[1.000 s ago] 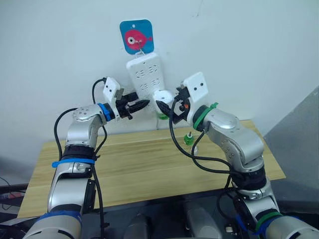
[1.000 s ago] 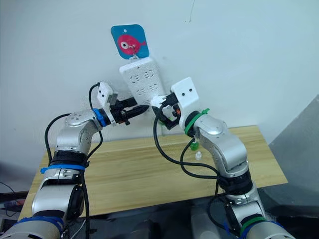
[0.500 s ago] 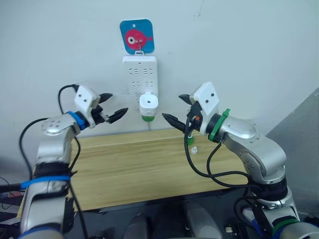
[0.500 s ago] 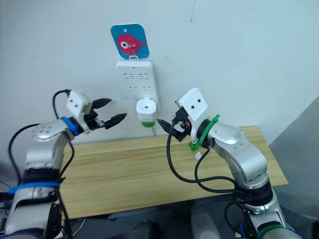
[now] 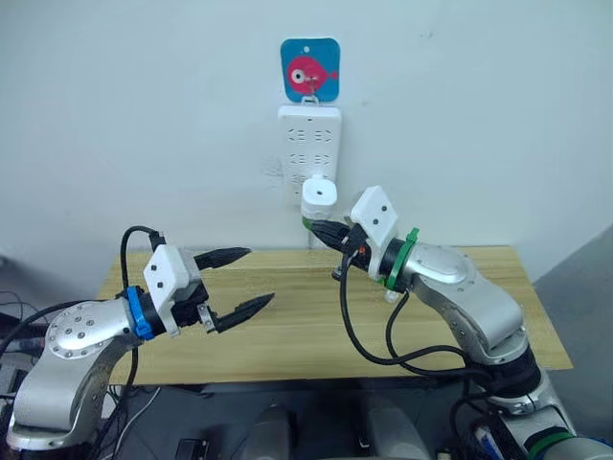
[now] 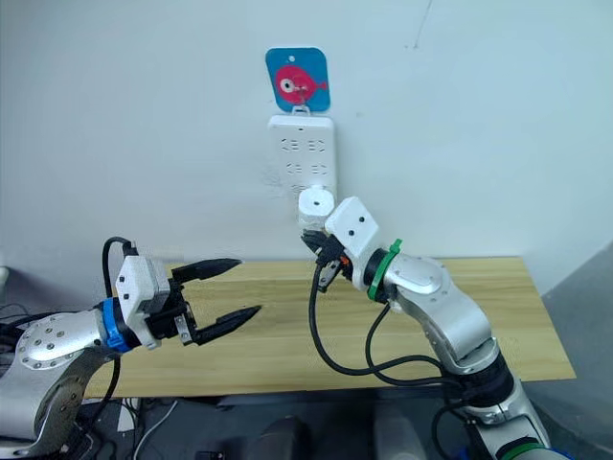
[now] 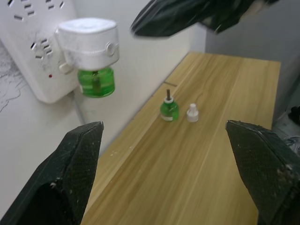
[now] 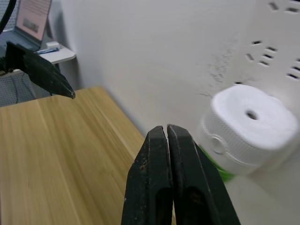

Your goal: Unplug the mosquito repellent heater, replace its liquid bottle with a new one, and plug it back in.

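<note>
Setting: pale wall, wooden table point(image 5: 287, 316) against it, white power strip point(image 5: 308, 153) hanging upright under a blue fish plaque point(image 5: 309, 70).

Item 1, mosquito repellent heater point(image 5: 319, 199): plugged into the lower part of the strip, vent facing up, a green bottle point(image 7: 95, 82) screwed in beneath it. Its long axis runs vertically, bottle down.

Item 2, capless green bottle point(image 7: 168, 108): stands upright on the table near the wall, wick up, toward the right end, below and right of the heater. A small white cap point(image 7: 192, 112) sits just beside it, apart. Judged the spent bottle, with the fresh one already fitted.

Item 3, right gripper point(image 5: 320, 230): fingers pressed together, holding nothing, tips pointing at the wall just below the heater's base, near it; contact cannot be told.

Item 4, left gripper point(image 5: 247, 282): jaws spread wide, empty, hovering over the left half of the table, well apart from the heater.

Relation of note: the heater lies just above and beyond the right fingertips, up and right of the left gripper. The right arm is much the nearer.

Status, as judged: the task looks all but finished.
</note>
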Controlling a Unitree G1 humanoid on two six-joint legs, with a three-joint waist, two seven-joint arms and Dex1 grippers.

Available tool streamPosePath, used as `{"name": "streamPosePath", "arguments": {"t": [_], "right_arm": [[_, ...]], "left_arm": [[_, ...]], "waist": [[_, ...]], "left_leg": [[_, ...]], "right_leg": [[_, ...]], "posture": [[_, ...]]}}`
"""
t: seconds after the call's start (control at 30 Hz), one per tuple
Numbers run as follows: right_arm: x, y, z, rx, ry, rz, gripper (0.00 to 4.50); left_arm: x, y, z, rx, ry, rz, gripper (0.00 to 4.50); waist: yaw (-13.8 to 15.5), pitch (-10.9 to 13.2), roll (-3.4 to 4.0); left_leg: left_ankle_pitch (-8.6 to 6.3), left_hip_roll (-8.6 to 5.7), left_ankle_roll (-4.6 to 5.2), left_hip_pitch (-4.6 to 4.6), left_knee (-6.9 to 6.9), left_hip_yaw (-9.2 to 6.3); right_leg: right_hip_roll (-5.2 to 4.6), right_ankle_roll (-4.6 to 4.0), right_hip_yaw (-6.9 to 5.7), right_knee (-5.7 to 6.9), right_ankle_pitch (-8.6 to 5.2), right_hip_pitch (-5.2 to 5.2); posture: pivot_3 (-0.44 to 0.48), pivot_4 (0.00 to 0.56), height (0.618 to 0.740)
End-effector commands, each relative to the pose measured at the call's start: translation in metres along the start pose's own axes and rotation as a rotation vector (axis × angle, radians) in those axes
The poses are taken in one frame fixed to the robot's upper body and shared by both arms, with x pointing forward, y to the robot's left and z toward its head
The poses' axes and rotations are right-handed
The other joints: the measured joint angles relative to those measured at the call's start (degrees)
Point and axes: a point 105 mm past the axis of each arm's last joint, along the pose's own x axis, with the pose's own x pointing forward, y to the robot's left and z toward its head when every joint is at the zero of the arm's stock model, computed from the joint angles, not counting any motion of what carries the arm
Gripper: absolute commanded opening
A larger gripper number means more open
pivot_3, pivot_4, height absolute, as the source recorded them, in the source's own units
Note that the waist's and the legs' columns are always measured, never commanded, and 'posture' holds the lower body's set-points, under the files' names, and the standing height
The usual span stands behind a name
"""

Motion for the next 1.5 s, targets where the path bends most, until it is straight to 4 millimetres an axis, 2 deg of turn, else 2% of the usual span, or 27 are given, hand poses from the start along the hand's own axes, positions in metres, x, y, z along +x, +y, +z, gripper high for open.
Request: {"name": "streamPosePath", "arguments": {"t": [0.03,0.23,0.87,1.23,1.33,1.5], "right_arm": [[0.007,-0.008,0.007,-0.028,-0.042,-0.051,0.06],[0.012,-0.023,0.001,-0.023,-0.028,-0.129,0.06],[0.01,-0.04,-0.008,-0.04,0.026,-0.224,0.06],[0.005,-0.059,-0.015,0.061,0.03,-0.33,0.06],[0.005,-0.053,-0.013,0.077,0.021,-0.276,0.06],[-0.002,-0.024,-0.001,0.035,-0.003,-0.092,0.06]], "left_arm": [[0.005,-0.015,0.016,0.02,-0.054,-0.031,4.41],[0.008,-0.019,0.019,0.026,-0.064,-0.046,4.41],[0.017,-0.013,0.02,0.04,-0.074,-0.057,4.41],[0.02,-0.013,0.018,0.043,-0.073,-0.066,4.41],[0.02,-0.013,0.018,0.039,-0.077,-0.063,4.41],[0.018,-0.006,0.01,0.028,-0.064,-0.037,4.41]], "waist": [[0.1,0.0,0.0],[0.5,0.0,0.0],[0.6,0.0,0.0],[0.6,0.0,0.0],[0.6,0.0,0.0],[0.7,0.0,0.0]], "left_leg": [[0.0,0.0,0.0,0.01,-0.01,0.05],[0.0,0.01,0.0,0.04,-0.02,0.1],[0.0,0.03,0.01,0.05,-0.02,0.16],[0.0,0.04,0.0,0.07,0.0,0.17],[0.01,0.03,0.0,0.15,0.02,0.18],[0.01,0.03,0.01,0.23,0.01,0.17]], "right_leg": [[0.0,0.0,-0.01,-0.01,0.0,0.0],[0.06,-0.01,-0.01,0.0,0.0,-0.01],[0.2,-0.01,0.03,-0.01,-0.01,-0.01],[0.21,-0.01,0.06,-0.01,-0.01,0.01],[0.26,-0.02,0.06,-0.01,-0.01,0.11],[0.42,-0.02,0.07,-0.04,-0.03,0.22]], "posture": [[0.006,0.15,0.733],[0.012,0.148,0.733],[-0.006,0.142,0.733],[-0.007,0.135,0.733],[-0.01,0.13,0.733],[-0.012,0.128,0.733]]}}
